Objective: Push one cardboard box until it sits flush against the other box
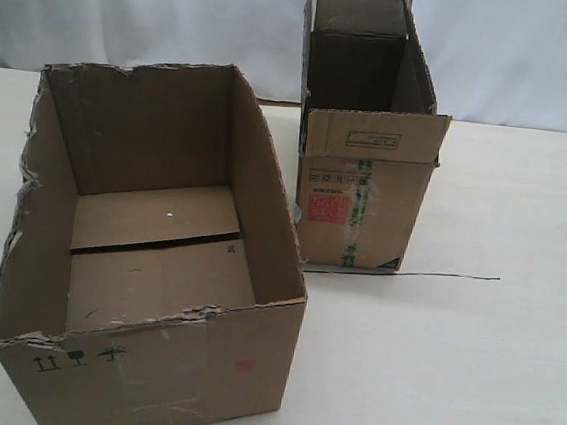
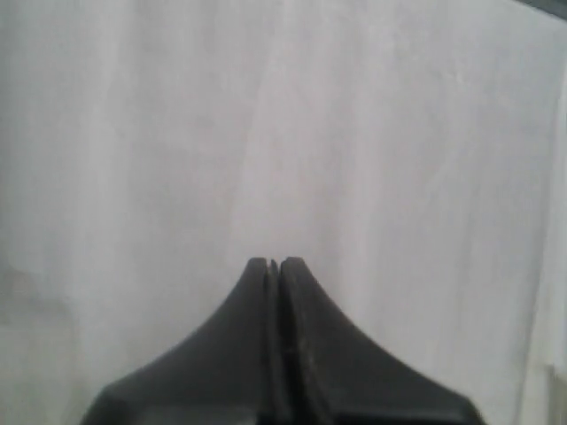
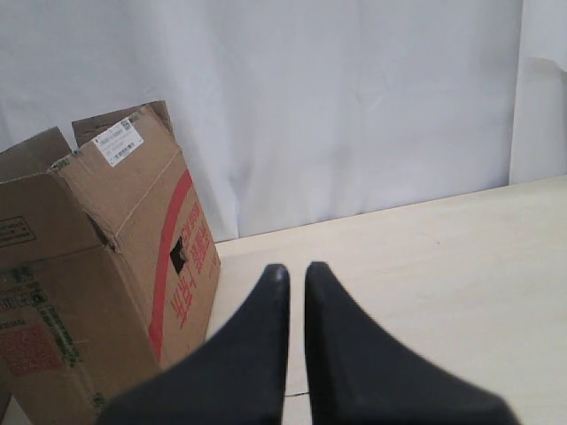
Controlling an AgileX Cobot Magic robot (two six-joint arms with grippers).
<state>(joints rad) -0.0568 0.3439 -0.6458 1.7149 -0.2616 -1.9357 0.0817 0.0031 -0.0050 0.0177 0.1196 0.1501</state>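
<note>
Torn-rim cardboard box [image 1: 164, 362] open, only bottom flaps inside; stands just beside the red-labelled other box [image 1: 364, 215], not flush. That box's floor lost in shadow. Fingers: left gripper [image 2: 274, 263] pressed together, right gripper [image 3: 296, 270] nearly together, thin slit

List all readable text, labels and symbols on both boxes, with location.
No words are legible.
Black handling symbols, apparently arrows, glass, umbrella: front of the cardboard box.
Red square label and print above it: front of the other box, too small to read.
White sticker: top of its side, blurred.
Red characters: its side, blurred.
</note>
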